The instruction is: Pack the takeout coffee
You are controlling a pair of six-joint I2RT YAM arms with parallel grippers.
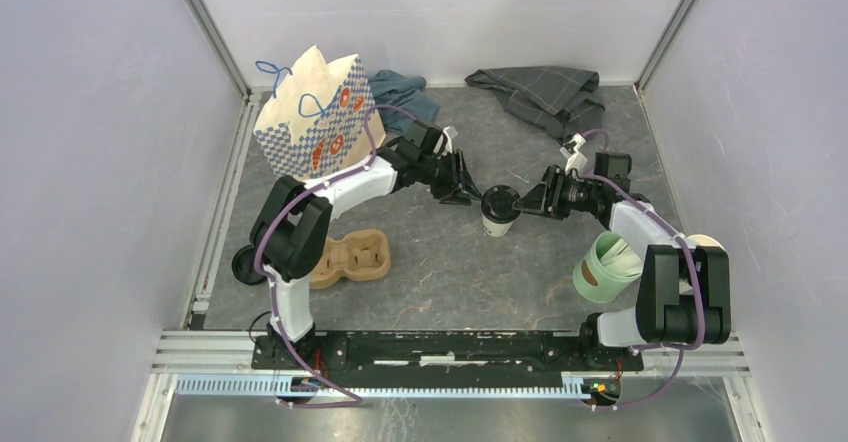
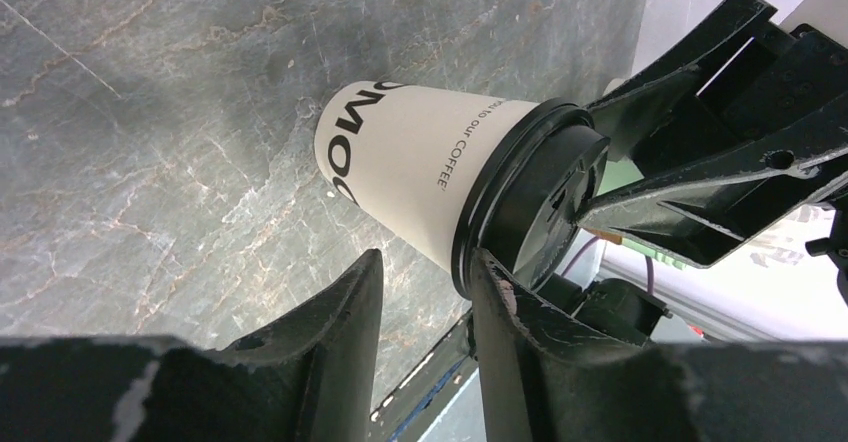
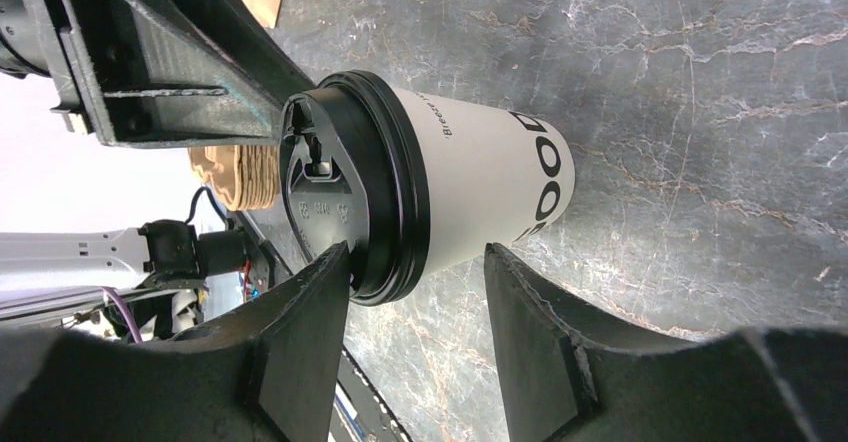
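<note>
- Coffee cup [image 1: 498,212], white with a black lid [image 3: 340,197], standing upright around mid-worktop [image 1: 450,282], squeezed between the two tools.
- Around it: patterned paper bag [image 1: 315,112] standing at the back left, cardboard cup carrier [image 1: 352,257] front left next to the left arm, green cup [image 1: 603,267] with white sticks front right, tucked by the right arm. Grey cloth [image 1: 545,90] at the back right, bluish cloth [image 1: 400,90] just behind the bag. All well apart from the coffee.
- Only the tools themselves crowding the cup, one from each side.
- Left tool [image 2: 428,267]: parted by a narrow gap, gripping nothing. Lid rim right beside one fingertip, can't tell if actually touching.
- Right tool [image 3: 418,257]: spread wider, cup showing across the gap in its wrist view, one fingertip by the lid and the other near the paper wall. Can't tell about contact either.
- Count: one lidded cup, one green cup, one bag, one carrier, two cloths, two tools.
</note>
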